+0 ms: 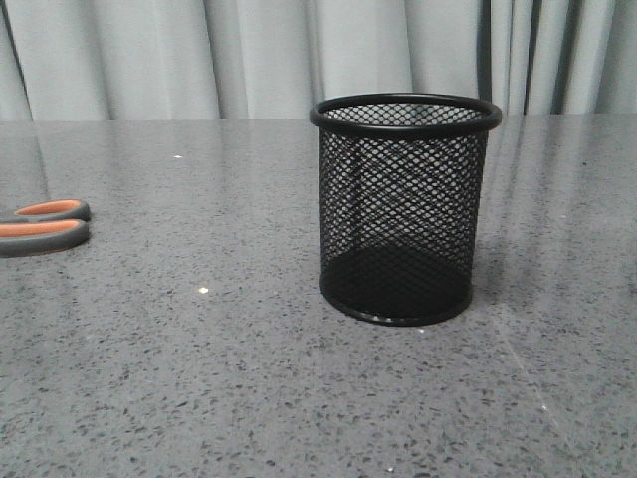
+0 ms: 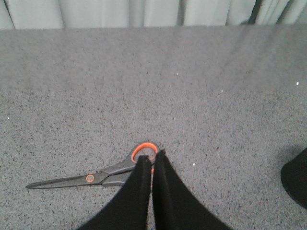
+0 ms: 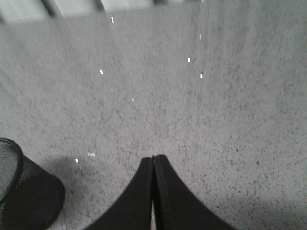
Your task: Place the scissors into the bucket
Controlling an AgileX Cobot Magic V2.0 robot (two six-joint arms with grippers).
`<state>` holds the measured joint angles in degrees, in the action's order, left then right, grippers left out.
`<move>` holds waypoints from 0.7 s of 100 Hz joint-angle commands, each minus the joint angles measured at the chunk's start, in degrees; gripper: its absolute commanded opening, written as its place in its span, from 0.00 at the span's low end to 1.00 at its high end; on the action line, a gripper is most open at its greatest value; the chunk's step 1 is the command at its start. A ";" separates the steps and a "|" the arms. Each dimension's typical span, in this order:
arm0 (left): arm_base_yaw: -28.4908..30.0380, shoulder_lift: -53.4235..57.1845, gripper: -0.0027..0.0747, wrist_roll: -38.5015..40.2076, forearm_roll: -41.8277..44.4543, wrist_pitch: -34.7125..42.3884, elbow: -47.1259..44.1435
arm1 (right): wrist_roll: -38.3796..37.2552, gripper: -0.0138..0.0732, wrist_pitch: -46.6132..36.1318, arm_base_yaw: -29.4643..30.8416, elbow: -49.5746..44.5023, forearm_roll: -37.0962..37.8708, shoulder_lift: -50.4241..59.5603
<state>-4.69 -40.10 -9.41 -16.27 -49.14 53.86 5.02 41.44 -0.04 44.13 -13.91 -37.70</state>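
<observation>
The scissors (image 2: pixel 103 175) lie flat on the grey table, dark blades pointing away from the bucket. Only their orange-lined handles (image 1: pixel 45 231) show at the left edge of the front view. The black wire-mesh bucket (image 1: pixel 403 209) stands upright and empty right of centre. Its edge shows in the left wrist view (image 2: pixel 296 184) and the right wrist view (image 3: pixel 24 191). My left gripper (image 2: pixel 152 155) is shut and empty, hovering over the scissors' handle loops and hiding part of them. My right gripper (image 3: pixel 153 158) is shut and empty above bare table beside the bucket. Neither gripper shows in the front view.
The grey speckled table (image 1: pixel 199 378) runs back to a pale curtain (image 1: pixel 249 50) along its far edge. Nothing else stands on it in these views.
</observation>
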 commanded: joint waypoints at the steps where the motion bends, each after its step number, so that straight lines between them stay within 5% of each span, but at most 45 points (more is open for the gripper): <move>1: 0.12 -3.96 0.01 -0.72 -0.40 -1.70 4.60 | 2.66 0.10 1.25 0.25 5.36 0.54 -4.62; 17: 0.12 -8.97 0.03 -3.89 -0.29 -6.56 6.82 | 4.19 0.17 6.44 0.25 9.20 -0.14 -9.05; 25: 0.12 -10.58 0.09 -5.23 -0.29 -8.42 7.48 | 4.36 0.35 7.53 0.25 10.25 -0.48 -10.41; 39: 0.12 -12.18 0.34 -6.63 -0.48 -9.83 8.31 | 4.36 0.66 7.66 0.25 10.90 -0.94 -11.67; 52: 0.12 -12.56 0.59 -7.27 -0.89 -9.83 8.44 | 4.36 0.68 7.31 0.25 10.90 -0.94 -11.79; 70: 0.12 -14.60 0.55 -12.35 -0.89 -10.48 8.44 | 4.36 0.68 6.79 0.25 10.90 -1.05 -11.79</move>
<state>-4.69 -53.72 -19.39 -15.56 -61.80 60.48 8.52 51.78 -0.04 52.98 -14.05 -49.53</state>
